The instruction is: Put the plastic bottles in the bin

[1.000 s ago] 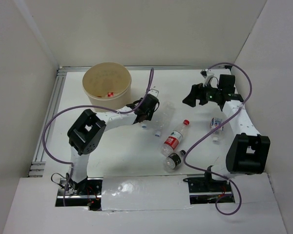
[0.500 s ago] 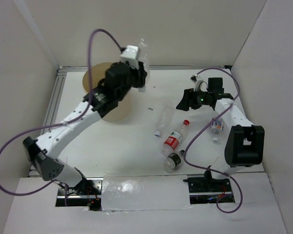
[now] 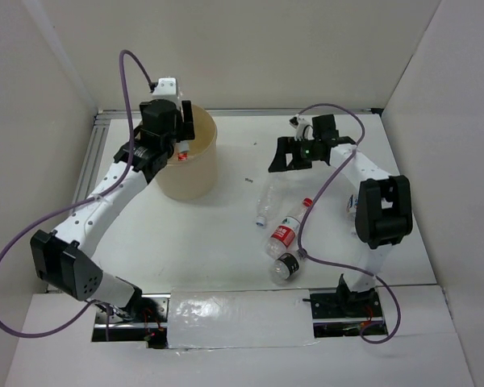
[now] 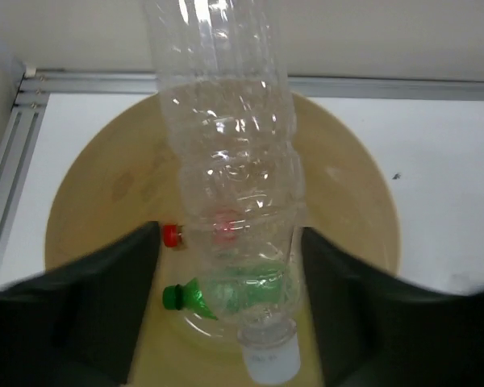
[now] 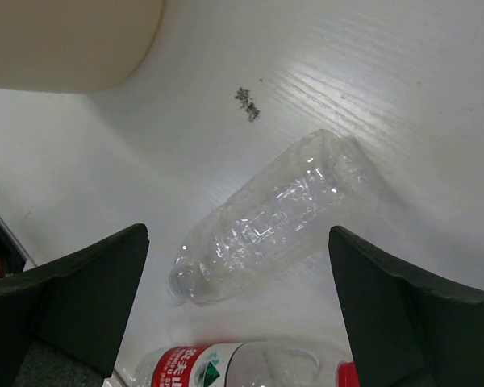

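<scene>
Now swung from worktop (image 5: 387,97) centre up to ten o'clock: left claw (image 4: 226,242), releasing clear bottle (image 4: 226,161) neck-down over bin (image 4: 89,185); release already under way. Shifted leftward to one o'clock: right claw (image 5: 238,234), spread above loose bottle (image 5: 274,214) lying flat.

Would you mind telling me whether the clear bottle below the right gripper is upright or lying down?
Lying down: the clear bottle rests on its side, flat on the table.
</scene>
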Controlling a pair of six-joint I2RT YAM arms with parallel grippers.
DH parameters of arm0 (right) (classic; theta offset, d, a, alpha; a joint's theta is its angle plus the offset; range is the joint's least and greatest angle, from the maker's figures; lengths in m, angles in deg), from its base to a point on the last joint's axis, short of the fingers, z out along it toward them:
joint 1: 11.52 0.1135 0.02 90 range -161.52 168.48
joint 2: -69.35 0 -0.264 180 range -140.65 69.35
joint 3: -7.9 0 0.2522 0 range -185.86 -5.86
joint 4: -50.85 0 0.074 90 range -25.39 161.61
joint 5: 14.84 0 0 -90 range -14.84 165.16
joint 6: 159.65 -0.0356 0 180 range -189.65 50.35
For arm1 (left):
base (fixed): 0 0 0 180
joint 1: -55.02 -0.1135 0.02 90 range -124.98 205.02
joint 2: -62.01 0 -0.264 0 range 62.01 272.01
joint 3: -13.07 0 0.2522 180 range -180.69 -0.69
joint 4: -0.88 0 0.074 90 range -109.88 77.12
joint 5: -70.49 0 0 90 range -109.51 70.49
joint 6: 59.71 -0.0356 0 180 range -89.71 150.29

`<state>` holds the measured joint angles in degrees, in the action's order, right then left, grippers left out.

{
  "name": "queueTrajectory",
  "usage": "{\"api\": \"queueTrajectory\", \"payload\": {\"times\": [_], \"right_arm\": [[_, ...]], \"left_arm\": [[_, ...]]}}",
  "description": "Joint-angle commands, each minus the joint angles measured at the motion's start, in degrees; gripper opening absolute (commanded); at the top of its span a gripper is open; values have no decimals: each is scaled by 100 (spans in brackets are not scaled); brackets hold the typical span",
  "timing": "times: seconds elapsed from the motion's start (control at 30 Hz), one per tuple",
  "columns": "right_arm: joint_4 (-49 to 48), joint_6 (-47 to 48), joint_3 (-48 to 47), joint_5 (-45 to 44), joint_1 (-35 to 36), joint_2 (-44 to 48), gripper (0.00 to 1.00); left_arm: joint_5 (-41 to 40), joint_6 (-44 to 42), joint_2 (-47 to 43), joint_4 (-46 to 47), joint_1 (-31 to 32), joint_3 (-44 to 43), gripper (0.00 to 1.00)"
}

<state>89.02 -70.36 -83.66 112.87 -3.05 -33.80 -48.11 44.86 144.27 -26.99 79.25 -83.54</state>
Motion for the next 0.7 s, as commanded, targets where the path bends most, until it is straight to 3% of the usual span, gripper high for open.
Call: {"api": "queueTrajectory", "payload": {"times": [0.0,0.1,0.3,0.47,0.6,0.67], "right_arm": [[196,-342,-227,-675,190,-231,100],[486,-456,-280,-1002,321,-477,98],[425,-632,-95,-1390,532,-547,93],[425,-738,-165,-1600,752,-908,90],[495,-790,-288,-1680,805,-1093,86],[495,-790,-341,-1627,805,-1233,78]], "left_arm": [[74,-59,45,128,-278,-161,89],[197,-112,124,66,-340,-371,99],[565,-279,-420,5,46,-285,99],[1487,-341,-1246,57,898,645,99],[1647,80,-1677,-197,1627,1559,99],[1586,370,-1896,-198,2066,2209,99]]}}
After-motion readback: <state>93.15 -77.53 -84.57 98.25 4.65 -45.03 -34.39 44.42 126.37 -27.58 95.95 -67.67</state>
